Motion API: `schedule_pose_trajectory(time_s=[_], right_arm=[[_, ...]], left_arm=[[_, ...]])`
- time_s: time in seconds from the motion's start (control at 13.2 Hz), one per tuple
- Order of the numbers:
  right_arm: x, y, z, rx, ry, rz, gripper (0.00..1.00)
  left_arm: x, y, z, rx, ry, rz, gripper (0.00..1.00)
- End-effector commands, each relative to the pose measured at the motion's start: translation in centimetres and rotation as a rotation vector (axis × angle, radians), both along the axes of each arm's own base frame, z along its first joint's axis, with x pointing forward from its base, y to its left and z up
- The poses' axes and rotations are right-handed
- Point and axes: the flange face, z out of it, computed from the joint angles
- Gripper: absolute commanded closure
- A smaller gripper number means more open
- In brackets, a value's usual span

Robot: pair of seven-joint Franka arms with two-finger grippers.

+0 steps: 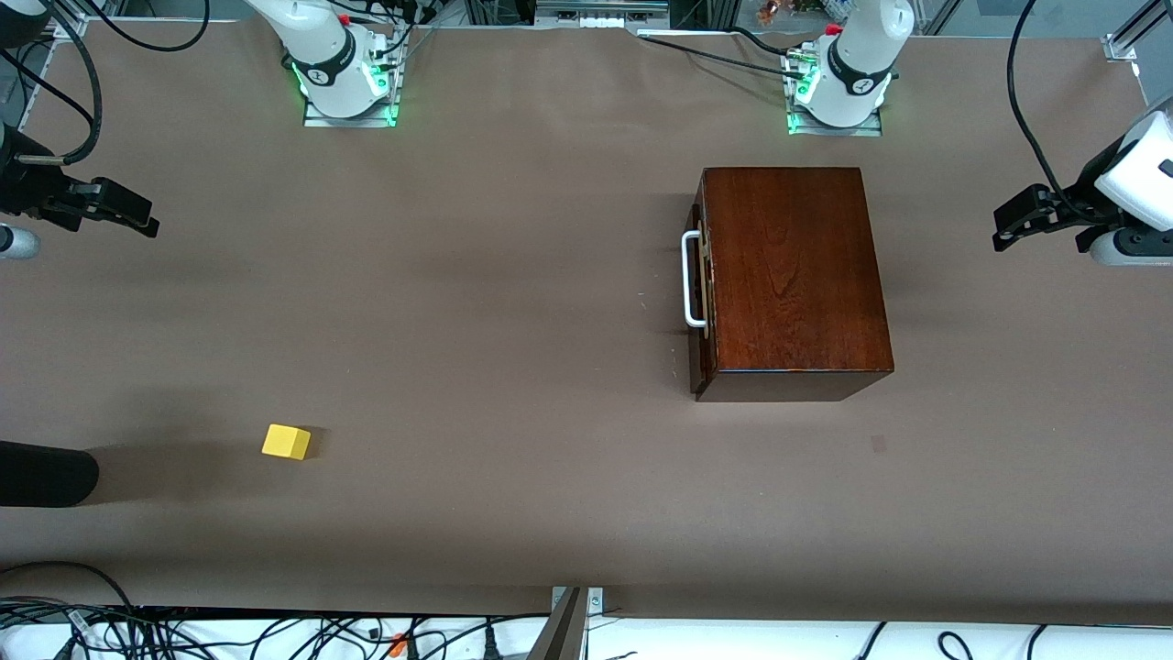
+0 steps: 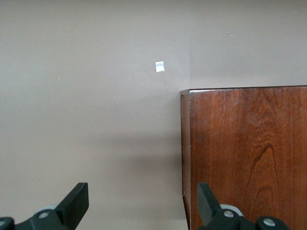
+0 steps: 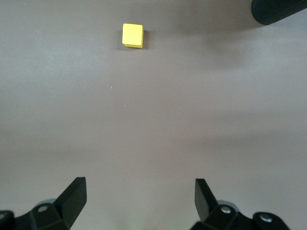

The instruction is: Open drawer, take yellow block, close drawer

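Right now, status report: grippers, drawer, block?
Left gripper and right gripper open, waiting at table ends. Drawer shut. Yellow block on table, nothing blocking.

I count one yellow block, one wooden box with one drawer, and two grippers: left gripper, right gripper.

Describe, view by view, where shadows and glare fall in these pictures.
Front view: the yellow block and the wooden box cast soft shadows on the table; green light glows at both bases. Left wrist view: faint sheen on the box's top. Right wrist view: even light, soft shadow beside the block.
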Motion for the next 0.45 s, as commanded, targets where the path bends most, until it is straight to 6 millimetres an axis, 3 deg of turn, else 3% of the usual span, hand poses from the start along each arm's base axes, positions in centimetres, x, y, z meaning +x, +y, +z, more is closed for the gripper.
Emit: schedule_pose_trajectory(time_s=[0.0,0.38], right_arm=[[0.22,0.08,0.24,-0.014,-0.004,0.013,0.0],[0.21,-0.01,0.24,-0.014,-0.004,0.012,0.0]], left_arm=[[-0.04,0.26,0.18,-0.015,-0.008,-0.017,0.0],[-0.05,0.27,0.18,-0.014,-0.003,-0.017,0.0]])
